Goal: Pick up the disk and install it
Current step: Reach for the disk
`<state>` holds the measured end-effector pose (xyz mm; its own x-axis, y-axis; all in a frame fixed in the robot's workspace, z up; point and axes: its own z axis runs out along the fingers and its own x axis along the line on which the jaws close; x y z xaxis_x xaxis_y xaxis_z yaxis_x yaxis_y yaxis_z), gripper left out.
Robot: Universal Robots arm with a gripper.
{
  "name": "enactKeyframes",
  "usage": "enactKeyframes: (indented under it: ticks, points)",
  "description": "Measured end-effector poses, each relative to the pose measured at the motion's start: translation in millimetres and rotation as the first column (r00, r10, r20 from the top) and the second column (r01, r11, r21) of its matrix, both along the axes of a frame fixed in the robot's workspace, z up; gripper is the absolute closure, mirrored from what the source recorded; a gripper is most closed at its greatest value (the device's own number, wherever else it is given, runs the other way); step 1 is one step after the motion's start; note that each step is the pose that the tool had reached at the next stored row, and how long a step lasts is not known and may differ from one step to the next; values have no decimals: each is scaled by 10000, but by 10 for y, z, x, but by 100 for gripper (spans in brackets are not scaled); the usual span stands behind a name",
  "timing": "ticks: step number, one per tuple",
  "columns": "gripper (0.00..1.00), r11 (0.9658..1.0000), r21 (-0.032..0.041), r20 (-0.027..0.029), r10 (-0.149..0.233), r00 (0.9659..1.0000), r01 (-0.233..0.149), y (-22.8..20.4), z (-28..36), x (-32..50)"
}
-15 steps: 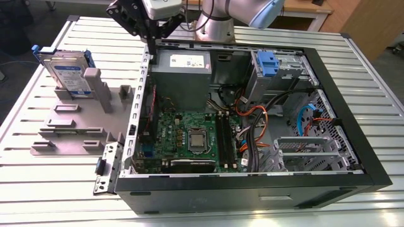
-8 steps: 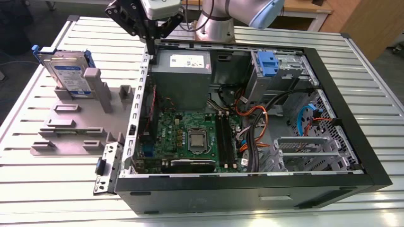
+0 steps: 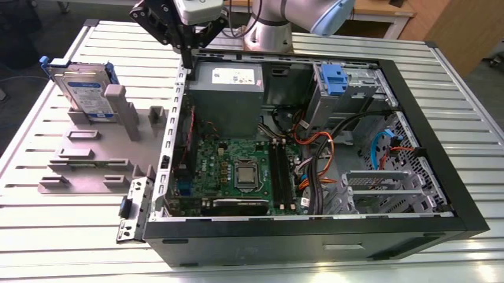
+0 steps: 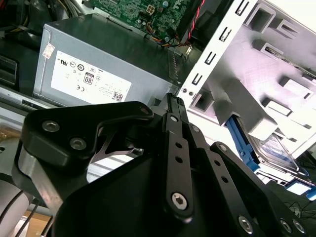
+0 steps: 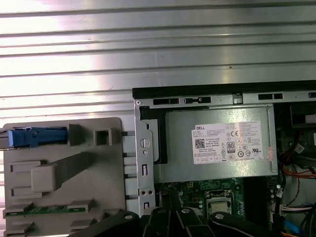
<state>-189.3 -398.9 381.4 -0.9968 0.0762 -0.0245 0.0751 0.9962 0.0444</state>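
Gripper hung clenched and empty above the edge of the case by the power supply, well apart from the disk. You could see the disk standing on edge in the grey holder block, near the corner of the table at the exterior view's left, likely so its upper edge offered a clean grasp.

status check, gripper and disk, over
Gripper shut, empty, at case wall. Disk upright in grey holder, untouched. Holder post stands beside it.

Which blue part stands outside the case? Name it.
The disk, blue-railed and upright in the grey holder; the blue latch sits inside the case.
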Motion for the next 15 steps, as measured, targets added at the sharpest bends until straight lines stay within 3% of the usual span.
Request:
enactKeyframes:
  ticks: [15]
  points:
    - [89,10000,0,0,0,10000,0,0,-6,-35]
